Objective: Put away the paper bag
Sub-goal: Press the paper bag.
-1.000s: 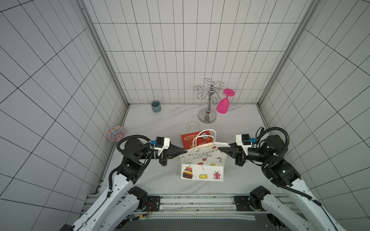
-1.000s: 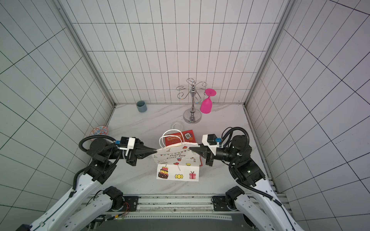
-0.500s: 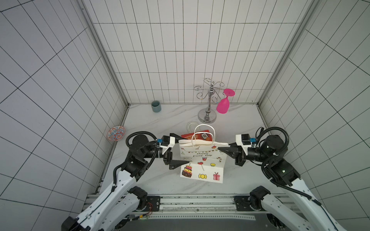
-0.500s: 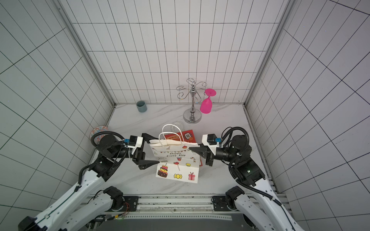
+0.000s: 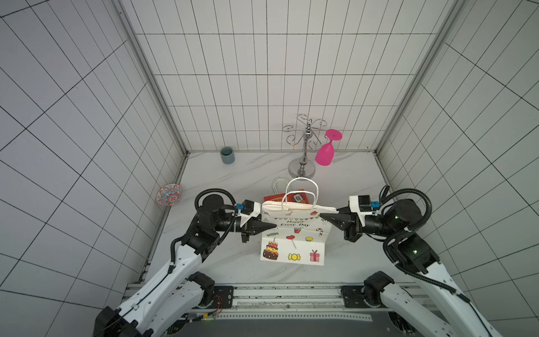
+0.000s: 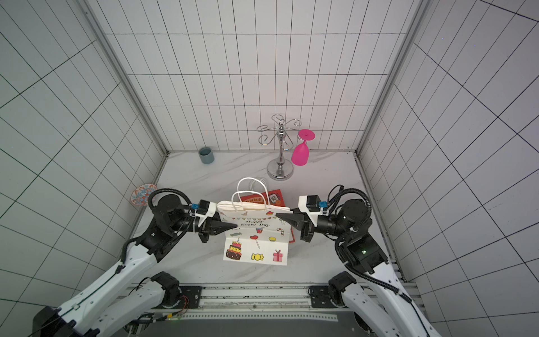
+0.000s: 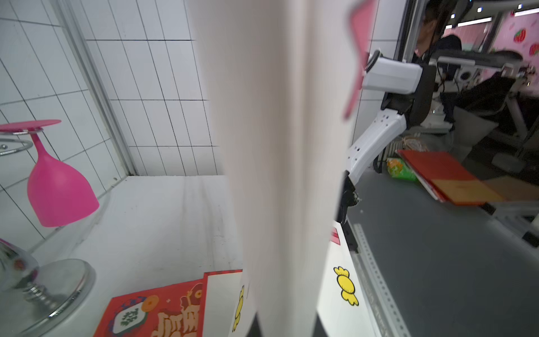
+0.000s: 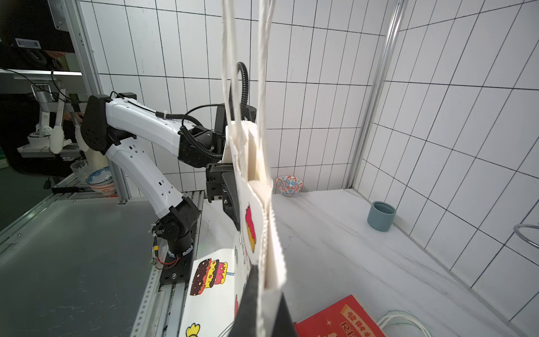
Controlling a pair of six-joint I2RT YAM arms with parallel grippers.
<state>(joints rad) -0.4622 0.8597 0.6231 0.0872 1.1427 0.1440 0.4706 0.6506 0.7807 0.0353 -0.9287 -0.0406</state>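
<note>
Left claw (image 5: pixel 271 226) reclosed, seemingly on paper bag (image 5: pixel 294 245); right claw (image 5: pixel 323 216) grips.

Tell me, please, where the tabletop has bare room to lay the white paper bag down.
Barest is the marble between the grey cup, the patterned bowl and the white paper bag. A smaller patch lies between the rack base and the right wall. The middle is crowded: the red bag lies right behind the white one.
</note>
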